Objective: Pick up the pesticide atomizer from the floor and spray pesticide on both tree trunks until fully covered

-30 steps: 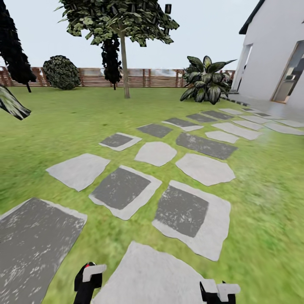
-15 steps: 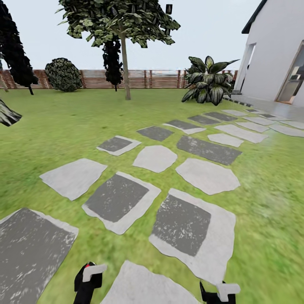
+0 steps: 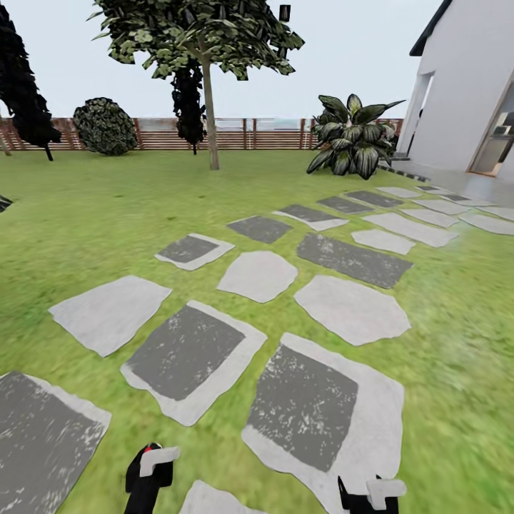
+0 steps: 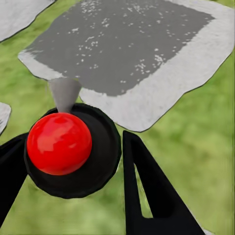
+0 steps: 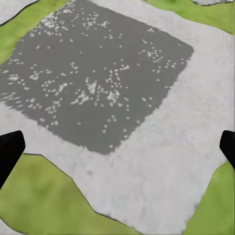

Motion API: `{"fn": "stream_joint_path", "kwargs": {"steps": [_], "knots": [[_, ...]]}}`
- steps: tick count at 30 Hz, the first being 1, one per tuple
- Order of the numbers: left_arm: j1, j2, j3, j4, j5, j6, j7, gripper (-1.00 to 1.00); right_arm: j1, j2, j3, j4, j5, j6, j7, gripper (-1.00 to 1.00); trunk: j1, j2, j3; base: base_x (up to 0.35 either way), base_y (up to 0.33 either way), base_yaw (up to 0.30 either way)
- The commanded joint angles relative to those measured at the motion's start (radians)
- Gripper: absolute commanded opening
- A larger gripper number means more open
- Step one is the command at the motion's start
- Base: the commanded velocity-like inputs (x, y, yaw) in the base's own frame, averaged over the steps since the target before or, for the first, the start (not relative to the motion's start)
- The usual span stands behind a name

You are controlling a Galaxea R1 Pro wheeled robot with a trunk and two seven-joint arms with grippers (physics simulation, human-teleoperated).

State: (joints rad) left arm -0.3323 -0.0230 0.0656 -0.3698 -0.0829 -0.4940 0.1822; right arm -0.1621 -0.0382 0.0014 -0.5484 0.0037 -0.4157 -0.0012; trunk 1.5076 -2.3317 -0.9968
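Both arms low at the bottom edge of the head view. Left end effector (image 3: 150, 467) and right end effector (image 3: 371, 494) hang over the floor (image 3: 457, 400), just above grass and slabs.

Left wrist view: left end effector (image 4: 73, 161) is closed around the pesticide atomizer (image 4: 59, 143), a black round body with a red ball cap and a grey nozzle cone, dark fingers (image 4: 147, 191) either side of it. In the head view only a red spot marks the atomizer at the left end effector.

Right wrist view: right end effector (image 5: 117, 147) spread wide, fingertips (image 5: 9, 147) at opposite edges, nothing between them, over a grey stepping stone (image 5: 103, 78) with pale border.

Ground: green lawn, stepping stones (image 3: 307, 400) running diagonally toward a white house (image 3: 471, 93) on the right. Brown slat fence (image 3: 271, 133) at the back.

One tree (image 3: 196, 36) far ahead by the fence, tree trunk (image 3: 210, 118) straight and bare, well apart from the robot. Beside it: a dark conifer (image 3: 187, 96), round bush (image 3: 105, 126), broad-leaf plant (image 3: 353, 135).
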Motion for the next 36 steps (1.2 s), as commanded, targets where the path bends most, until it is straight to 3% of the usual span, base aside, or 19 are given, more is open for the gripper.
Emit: {"fn": "stream_joint_path", "kwargs": {"steps": [1, 21, 36], "knots": [[-0.001, -0.001, 0.007, 0.001, -0.009, -0.003, 0.002, -1.0, -0.001, 0.0, 0.0, 0.001, 0.001, -0.003, 0.0, 1.0, 0.0, 0.0, -0.001, 0.33, -0.111, 0.0], [-0.001, 0.0, 0.007, 0.002, -0.009, -0.003, 0.002, -1.0, -0.001, 0.0, 0.0, 0.002, 0.001, -0.003, 0.0, 1.0, 0.0, 0.0, -0.001, 0.33, -0.111, 0.01], [-0.001, -0.001, 0.007, 0.001, -0.009, -0.003, 0.002, -1.0, -0.001, 0.0, 0.0, 0.001, 0.001, -0.003, 0.0, 1.0, 0.0, 0.0, -0.001, 0.33, -0.111, 0.239]]}}
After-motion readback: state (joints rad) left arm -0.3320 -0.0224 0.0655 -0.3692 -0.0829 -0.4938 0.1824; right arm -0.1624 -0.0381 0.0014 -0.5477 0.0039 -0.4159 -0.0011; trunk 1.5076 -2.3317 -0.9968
